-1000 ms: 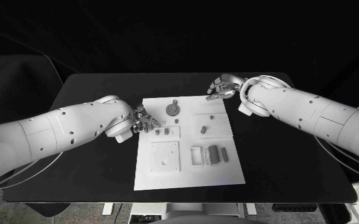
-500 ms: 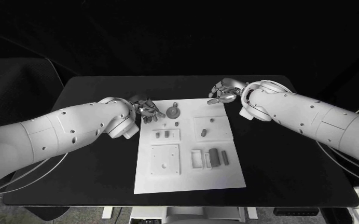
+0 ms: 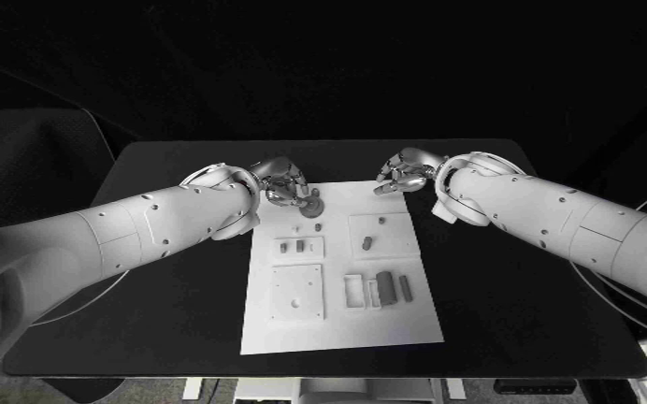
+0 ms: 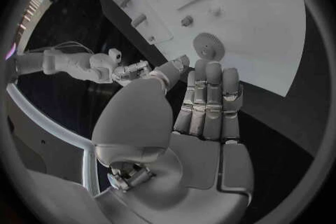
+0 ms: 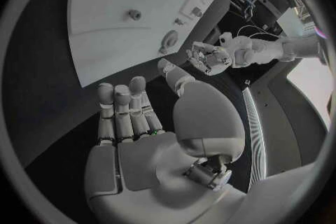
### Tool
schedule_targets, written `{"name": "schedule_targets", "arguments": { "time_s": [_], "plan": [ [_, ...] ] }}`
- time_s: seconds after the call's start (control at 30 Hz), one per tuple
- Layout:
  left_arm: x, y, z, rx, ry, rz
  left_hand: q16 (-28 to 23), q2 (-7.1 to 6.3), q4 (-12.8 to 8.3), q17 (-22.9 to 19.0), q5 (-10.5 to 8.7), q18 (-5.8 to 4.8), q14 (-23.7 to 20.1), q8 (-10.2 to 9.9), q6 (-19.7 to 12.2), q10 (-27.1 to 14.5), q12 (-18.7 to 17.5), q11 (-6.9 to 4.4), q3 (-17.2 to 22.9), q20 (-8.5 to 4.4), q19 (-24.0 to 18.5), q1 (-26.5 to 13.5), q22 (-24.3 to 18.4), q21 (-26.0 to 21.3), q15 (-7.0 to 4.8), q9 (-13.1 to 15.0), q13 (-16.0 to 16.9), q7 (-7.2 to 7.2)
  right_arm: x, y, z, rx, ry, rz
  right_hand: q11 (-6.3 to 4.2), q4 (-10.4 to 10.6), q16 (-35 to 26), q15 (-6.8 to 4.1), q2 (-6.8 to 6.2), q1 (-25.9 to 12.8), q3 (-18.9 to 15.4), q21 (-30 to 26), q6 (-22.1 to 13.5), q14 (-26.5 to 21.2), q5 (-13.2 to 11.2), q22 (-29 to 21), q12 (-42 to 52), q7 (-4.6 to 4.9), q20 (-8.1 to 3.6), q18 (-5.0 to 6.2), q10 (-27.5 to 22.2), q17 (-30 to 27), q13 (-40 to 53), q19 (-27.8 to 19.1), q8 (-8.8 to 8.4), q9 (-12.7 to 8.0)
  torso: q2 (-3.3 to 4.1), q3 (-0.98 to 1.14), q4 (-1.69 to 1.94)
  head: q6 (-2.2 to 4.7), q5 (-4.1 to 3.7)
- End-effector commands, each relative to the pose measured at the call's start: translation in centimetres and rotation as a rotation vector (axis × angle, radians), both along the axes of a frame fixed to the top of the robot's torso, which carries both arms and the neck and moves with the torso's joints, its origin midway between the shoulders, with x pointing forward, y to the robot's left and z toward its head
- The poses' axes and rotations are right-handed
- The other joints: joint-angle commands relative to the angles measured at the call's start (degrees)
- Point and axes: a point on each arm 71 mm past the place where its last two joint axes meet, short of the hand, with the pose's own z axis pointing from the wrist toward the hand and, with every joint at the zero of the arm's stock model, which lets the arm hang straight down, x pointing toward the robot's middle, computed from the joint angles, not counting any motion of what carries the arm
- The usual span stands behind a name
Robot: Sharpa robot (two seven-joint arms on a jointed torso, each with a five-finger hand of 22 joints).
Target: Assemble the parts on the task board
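Observation:
The white task board lies in the middle of the black table. A round gear part sits near its far left corner, small pegs lie behind a square plate, and dark bars lie on the right side. My left hand hovers at the far left corner, just beside the gear, holding nothing. In the left wrist view its fingers stretch out toward the gear. My right hand hangs over the far right corner, fingers extended and empty.
An oval part rests on a raised square on the board's right half. Bare black table lies on both sides of the board. The two hands are close together at the board's far edge, with the left hand seen from the right wrist.
My left hand has moved from the board's left edge up to its far left corner beside the gear. The right hand has edged slightly inward at the far right corner.

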Motion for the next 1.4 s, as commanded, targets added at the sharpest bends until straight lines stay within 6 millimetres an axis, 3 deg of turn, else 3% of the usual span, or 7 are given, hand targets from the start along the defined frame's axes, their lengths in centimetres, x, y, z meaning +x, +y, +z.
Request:
{"name": "schedule_targets", "arguments": {
  "time_s": [0.03,0.17,0.27,0.63,0.9,1.1,1.4],
  "plan": [
    [-0.3,-1.6,0.3,0.166,-0.126,-0.195,2.64,-0.87,-0.01,2.0,-0.27,0.3,1.81,0.62,-0.57,0.49,4.1,-0.75,-2.24,-0.53,2.0,1.04,0.86,1.86,-0.9,-0.29,2.15,-0.51,0.0,0.2,0.0,0.008,-0.003,0.011,0.03,0.27,0.07,-0.06,0.21,-0.22,0.16,0.68,-0.18,-0.31,0.4,-0.1,0.12,0.1,0.14,-0.35,-0.29,-0.08,-0.07,-0.27,0.31,-0.05,0.06,0.0,-0.03,0.06,-0.14],
    [-0.5,-3.0,0.4,0.246,-0.169,-0.276,6.48,-1.5,-0.18,4.88,-0.18,0.79,3.17,1.19,0.33,0.71,9.67,-1.61,-5.47,-1.23,3.87,2.29,1.82,4.01,-2.07,-0.44,5.2,-0.82,0.0,0.3,-0.1,0.008,-0.002,0.01,0.03,0.28,0.07,-0.06,0.23,-0.22,0.17,0.68,-0.18,-0.3,0.4,-0.1,0.13,0.1,0.14,-0.35,-0.29,-0.08,-0.07,-0.27,0.31,-0.05,0.08,-0.02,-0.1,0.01,-0.34],
    [-0.7,-3.8,0.4,0.282,-0.197,-0.318,12.34,-1.44,-0.05,9.05,-0.19,1.38,4.23,1.21,0.63,0.46,16.7,-2.55,-8.07,-2.06,6.14,4.78,3.09,6.81,-3.49,-0.9,9.23,-1.46,0.0,0.3,-0.1,0.008,-0.001,0.011,0.03,0.28,0.08,-0.06,0.24,-0.22,0.18,0.69,-0.17,-0.29,0.4,-0.1,0.13,0.1,0.14,-0.35,-0.28,-0.08,-0.07,-0.26,0.32,-0.05,0.04,-0.06,-0.02,-0.09,-0.5],
    [-1.1,-5.5,-0.1,0.371,-0.176,-0.397,19.1,-1.41,0.19,13.54,-0.05,1.75,3.87,1.51,1.79,-2.68,24.4,-2.73,-7.54,-2.7,7.66,8.45,4.41,9.59,-4.49,-1.38,13.9,-2.77,0.0,0.6,-0.2,0.01,0.0,0.015,0.03,0.3,0.1,-0.06,0.3,-0.24,0.2,0.7,-0.16,-0.27,0.4,-0.1,0.15,0.1,0.14,-0.34,-0.27,-0.08,-0.08,-0.24,0.33,-0.05,-0.07,-0.07,0.15,-0.41,-1.01],
    [-1.0,-5.6,-0.6,0.389,-0.164,-0.407,23.89,-1.01,0.32,16.05,-0.02,2.19,3.69,1.5,2.18,-4.25,30.31,-3.01,-6.91,-3.18,8.89,9.42,5.62,12.03,-5.13,-1.72,17.39,-3.33,-0.1,0.7,-0.2,0.011,0.001,0.018,0.03,0.31,0.11,-0.06,0.31,-0.26,0.21,0.71,-0.15,-0.25,0.39,-0.1,0.16,0.1,0.14,-0.34,-0.26,-0.08,-0.08,-0.22,0.34,-0.05,-0.01,-0.13,0.05,-0.6,-1.13],
    [-1.1,-5.5,-0.8,0.397,-0.152,-0.408,34.78,-1.22,0.36,18.36,-0.06,4.01,4.41,1.51,1.9,-4.93,40.66,-4.14,-6.87,-4.05,12.66,9.46,8.87,18.44,-6.72,-2.27,23.17,-3.64,-0.1,0.7,-0.1,0.011,0.001,0.019,0.03,0.32,0.12,-0.06,0.32,-0.28,0.21,0.72,-0.14,-0.24,0.39,-0.1,0.16,0.11,0.13,-0.34,-0.26,-0.08,-0.08,-0.21,0.34,-0.04,-0.03,-0.1,0.15,-0.79,-1.33],
    [-0.8,-5.1,-1.5,0.404,-0.155,-0.395,42.42,-1.36,0.69,18.63,-0.13,5.42,5.27,1.66,1.21,-3.96,46.22,-5.11,-8.26,-4.21,14.91,8.14,11.08,21.7,-7.67,-2.48,25.97,-3.78,-0.2,0.9,-0.1,0.013,0.0,0.024,0.03,0.34,0.13,-0.06,0.34,-0.3,0.22,0.73,-0.14,-0.22,0.39,-0.1,0.17,0.11,0.13,-0.34,-0.25,-0.08,-0.08,-0.2,0.35,-0.04,0.01,-0.09,0.11,-1.0,-1.42]
  ]
}}
